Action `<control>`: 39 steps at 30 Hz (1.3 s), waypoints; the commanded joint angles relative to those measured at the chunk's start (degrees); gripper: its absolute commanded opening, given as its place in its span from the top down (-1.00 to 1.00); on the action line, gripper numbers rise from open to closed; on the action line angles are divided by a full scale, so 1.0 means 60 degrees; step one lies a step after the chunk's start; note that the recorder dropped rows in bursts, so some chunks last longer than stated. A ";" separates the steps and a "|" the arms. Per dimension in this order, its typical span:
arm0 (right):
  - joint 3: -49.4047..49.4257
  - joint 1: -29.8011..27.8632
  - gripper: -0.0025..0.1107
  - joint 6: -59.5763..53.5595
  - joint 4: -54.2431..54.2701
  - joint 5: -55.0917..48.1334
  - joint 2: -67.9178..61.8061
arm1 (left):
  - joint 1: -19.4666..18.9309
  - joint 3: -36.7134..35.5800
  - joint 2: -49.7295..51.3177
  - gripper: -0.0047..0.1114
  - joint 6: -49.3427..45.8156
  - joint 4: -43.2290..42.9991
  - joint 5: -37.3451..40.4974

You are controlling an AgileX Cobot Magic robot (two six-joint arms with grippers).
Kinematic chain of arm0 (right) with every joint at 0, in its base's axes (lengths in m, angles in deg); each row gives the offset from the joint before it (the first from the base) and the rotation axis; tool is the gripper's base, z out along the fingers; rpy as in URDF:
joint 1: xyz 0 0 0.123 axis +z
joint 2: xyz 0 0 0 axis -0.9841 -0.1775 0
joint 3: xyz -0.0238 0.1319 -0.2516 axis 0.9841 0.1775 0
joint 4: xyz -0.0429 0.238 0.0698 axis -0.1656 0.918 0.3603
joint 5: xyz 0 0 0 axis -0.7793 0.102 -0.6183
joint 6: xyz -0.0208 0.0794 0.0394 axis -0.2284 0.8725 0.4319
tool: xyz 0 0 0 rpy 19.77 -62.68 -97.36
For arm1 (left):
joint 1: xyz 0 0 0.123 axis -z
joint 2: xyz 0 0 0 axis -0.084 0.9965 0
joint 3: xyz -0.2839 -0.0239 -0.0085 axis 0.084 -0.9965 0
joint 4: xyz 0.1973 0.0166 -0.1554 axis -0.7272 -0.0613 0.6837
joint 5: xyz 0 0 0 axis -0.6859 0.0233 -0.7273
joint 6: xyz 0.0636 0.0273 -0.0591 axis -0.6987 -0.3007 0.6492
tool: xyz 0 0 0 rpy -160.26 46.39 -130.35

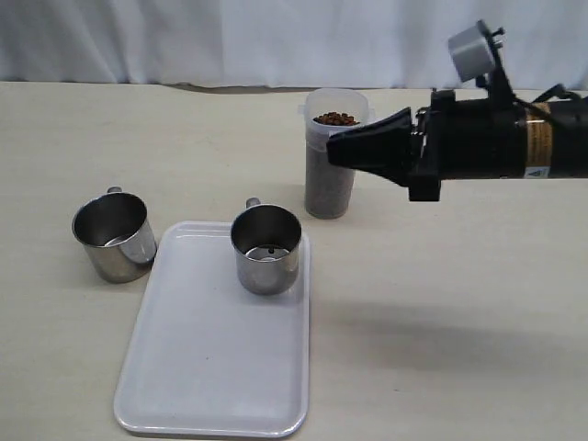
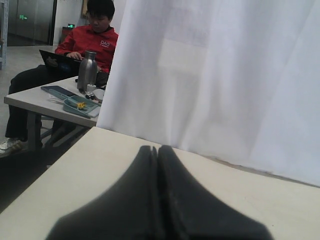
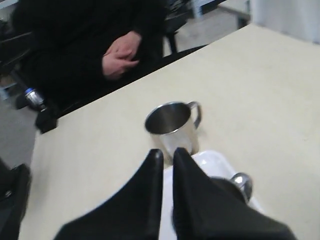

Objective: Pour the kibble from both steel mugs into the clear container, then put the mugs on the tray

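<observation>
The clear container [image 1: 333,165] stands at the back of the table with kibble [image 1: 336,118] to a little below its rim. One steel mug [image 1: 266,248] is upright on the tray [image 1: 216,367], at its far end. The other steel mug [image 1: 113,237] [image 3: 172,125] stands on the table just left of the tray [image 3: 215,162]. Both mugs look empty. My right gripper [image 1: 333,145] [image 3: 167,152] hovers in front of the container's upper part, its fingers nearly together with only a thin slit and nothing between them. My left gripper [image 2: 157,148] is shut and empty, out of the exterior view.
A white curtain [image 1: 276,37] hangs along the table's far edge. In the right wrist view a seated person in dark clothes [image 3: 100,45] is beyond the table's edge. In the left wrist view another person [image 2: 90,40] sits at a separate desk.
</observation>
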 commanded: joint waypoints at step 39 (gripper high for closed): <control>0.7568 -0.0085 0.86 -1.1146 1.4130 -0.5525 1.1661 | 0.0037 -0.0020 0.2423 0.92 -0.0014 -0.1445 -0.3513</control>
